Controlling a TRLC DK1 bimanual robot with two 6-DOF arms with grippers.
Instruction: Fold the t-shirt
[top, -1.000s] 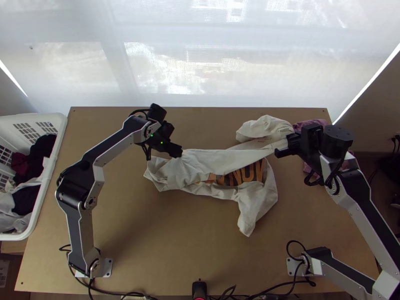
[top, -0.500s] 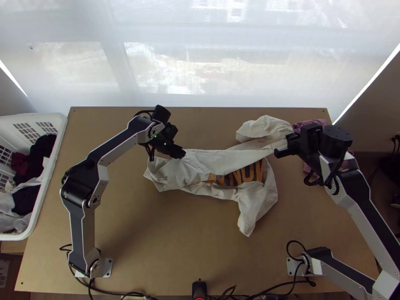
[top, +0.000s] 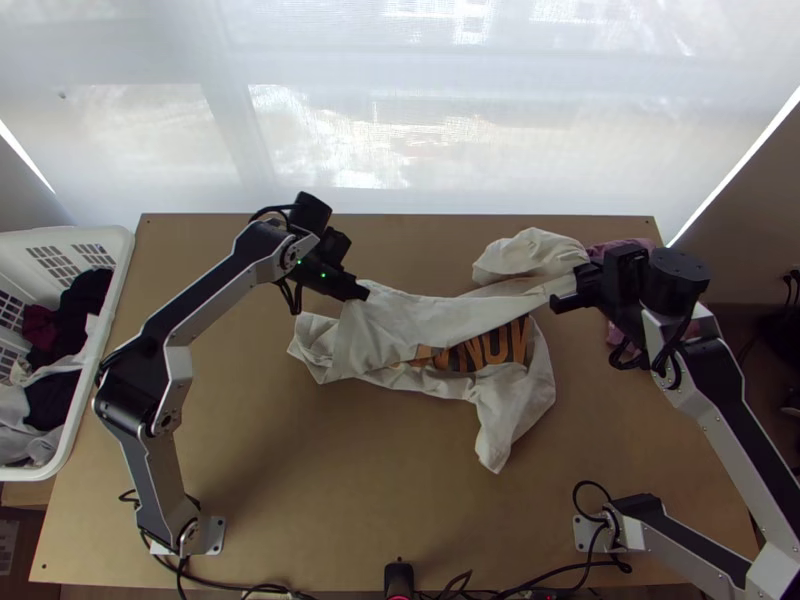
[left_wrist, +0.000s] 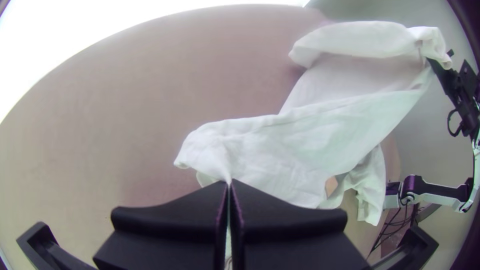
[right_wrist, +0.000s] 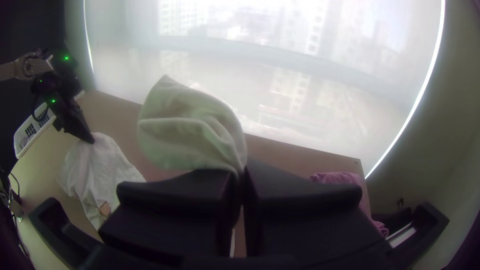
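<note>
- At the left, well clear of the basket (top: 104, 320), the left gripper (left_wrist: 229, 182) is closed upon a small pinch of the shirt (top: 430, 318), at its far edge. Whether this is hem or sleeve cannot be told.
- Near this pinch, loose layers are lying on the desk (top: 300, 480). The cloth looks thin, soft and light, so little force should be needed, but only the caught layer may be lifted and the others left behind.
- In the middle, the shirt is stretched in a band between both grips, partly turned over the dark print (top: 490, 348). Slack is easily made here; it would be better smoothed before any fold is pressed.
- Toward the near side, a crumpled part is hanging out from the band. It could be taken by its tip and be drawn flat, as it will not straighten by its own stiffness.
- At the right, the shirt is gripped by the right gripper (right_wrist: 241, 172), with a puffed, bunched part standing out past the fingers. A corner or seam would be a surer hold than such a bunch.
- Just beside it, the pink cloth (right_wrist: 340, 178) should be kept out of the grip.
</note>
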